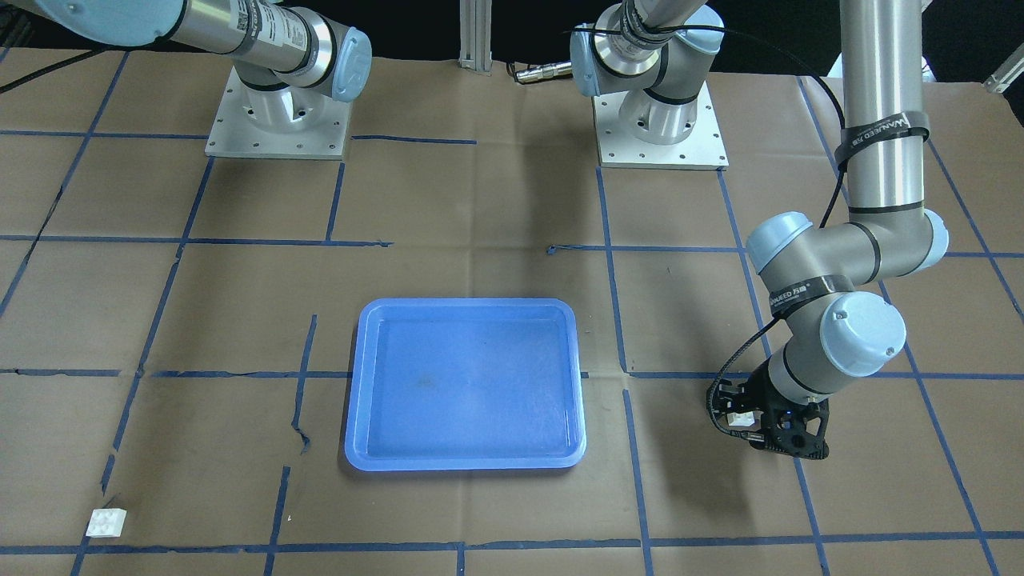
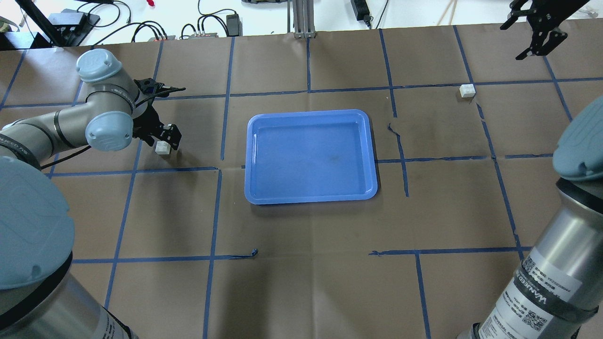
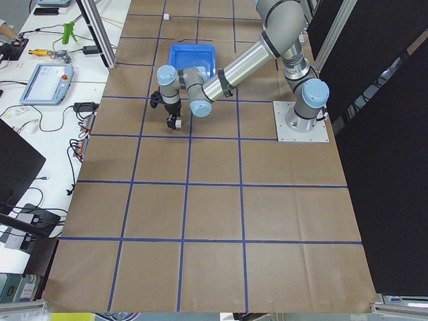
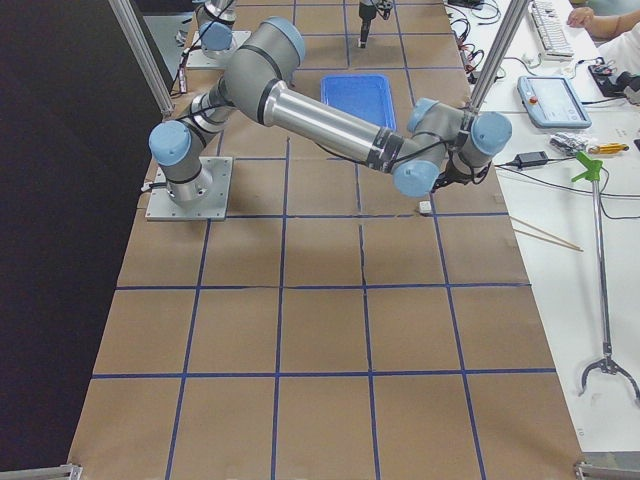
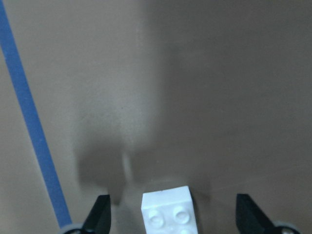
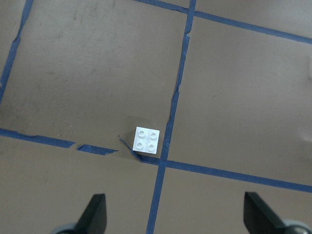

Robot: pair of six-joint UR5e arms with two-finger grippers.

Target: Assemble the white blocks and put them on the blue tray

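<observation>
White blocks [image 2: 163, 148] well apart, nothing joined yet. One down low between the fingers of left gripper [image 5: 174, 217], jaws wide, gaps either side, no grip. Other [image 2: 467, 90] beyond blue tray [image 2: 256, 155], under right gripper [image 6: 176, 212], hovering high, spread wide, holding nothing. No block in tray. Grasping, joining, placing all to come, by the look.

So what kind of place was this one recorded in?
Probably a robotics lab: a left arm and right arm bolted to a paper-covered table gridded with blue tape, beside a bench holding a control tablet.
</observation>
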